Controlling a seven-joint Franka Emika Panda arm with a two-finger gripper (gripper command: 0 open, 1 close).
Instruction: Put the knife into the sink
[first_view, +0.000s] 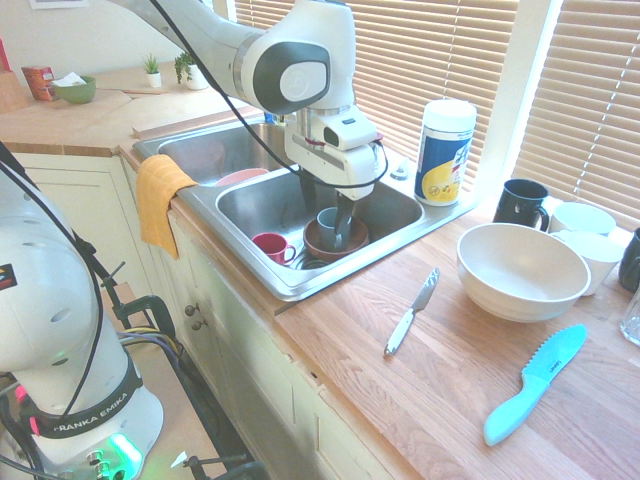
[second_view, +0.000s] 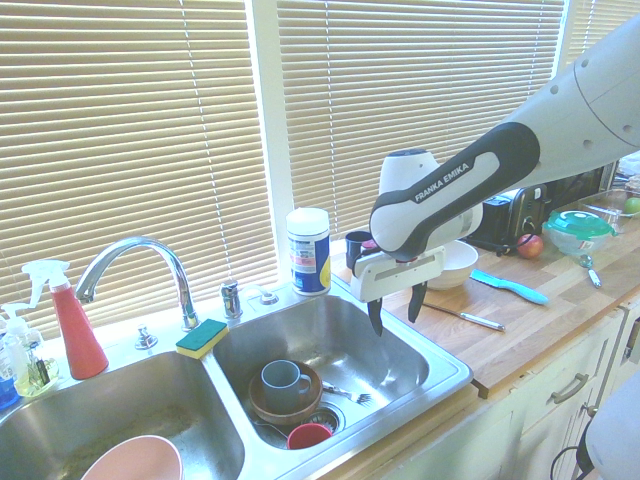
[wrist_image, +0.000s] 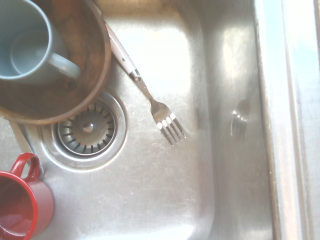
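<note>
1. Gripper (second_view: 396, 308) hangs over the sink (second_view: 400, 360), fingers pointing down. They stand wide apart, as far as they go, with nothing held between them.
2. The knife (first_view: 413, 312) lies flat on the wooden counter (first_view: 350, 345), outside the sink. Its silver blade points toward the window side, its white handle toward the counter's front edge.
3. In the sink, a brown bowl (wrist_image: 95, 65) holds a blue-grey mug (wrist_image: 25, 45). The bowl overlaps part of the drain (wrist_image: 87, 128).
4. A fork (wrist_image: 161, 114) lies on the sink floor beside the bowl, tines away from it; its pale handle runs up to the bowl's rim.
5. A red mug (wrist_image: 30, 207) sits near the drain. Another slim metal utensil (wrist_image: 21, 139) shows between bowl and mug, too covered to name.
6. The other basin (second_view: 190, 400) holds a pink bowl (second_view: 135, 462). A curved tap (second_view: 140, 245) rises behind, and a green and yellow sponge (second_view: 202, 338) rests near it, by the divider.
7. An orange cloth (first_view: 162, 195) drapes over the counter's front edge, by the basins.
8. On the counter, a turquoise knife (first_view: 535, 385) lies near a white bowl (first_view: 522, 272), well apart from the sink. A tub of wipes (first_view: 446, 155) stands upright at the sink's window side.
</note>
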